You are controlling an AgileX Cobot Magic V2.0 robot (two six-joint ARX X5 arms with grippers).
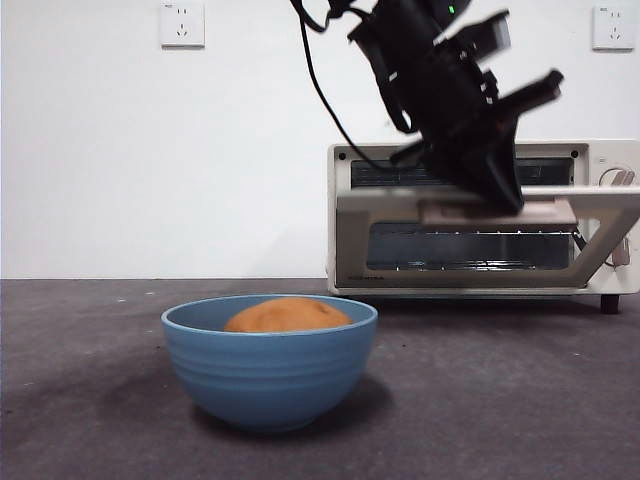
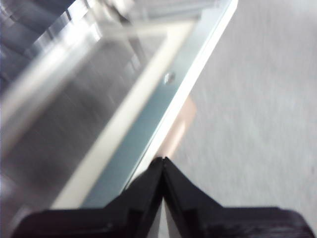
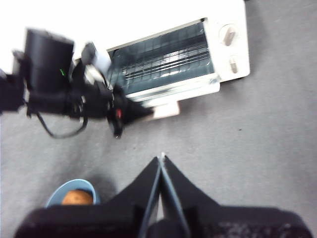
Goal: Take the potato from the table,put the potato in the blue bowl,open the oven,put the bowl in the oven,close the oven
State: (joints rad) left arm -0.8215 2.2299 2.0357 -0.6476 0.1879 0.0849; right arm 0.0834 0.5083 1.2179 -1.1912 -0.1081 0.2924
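Note:
The orange-brown potato [image 1: 288,316] lies in the blue bowl [image 1: 268,375], which stands on the dark grey table [image 1: 500,400] to the left of and nearer than the oven [image 1: 610,160]. The oven's glass door [image 1: 470,245] hangs partly open, tilted outward. My left gripper [image 1: 508,195] comes down from above with its tip at the beige handle [image 1: 545,212]; its wrist view shows the left gripper [image 2: 162,161] shut, tip against the door's edge [image 2: 168,99], nothing between the jaws. My right gripper [image 3: 161,157] is shut and hangs high over the table, apart from the bowl [image 3: 57,194].
A white wall with two sockets [image 1: 182,24] [image 1: 612,27] stands behind the oven. The left arm's cable [image 1: 320,90] loops down beside the oven's left side. Open grey table lies between the bowl and the oven door.

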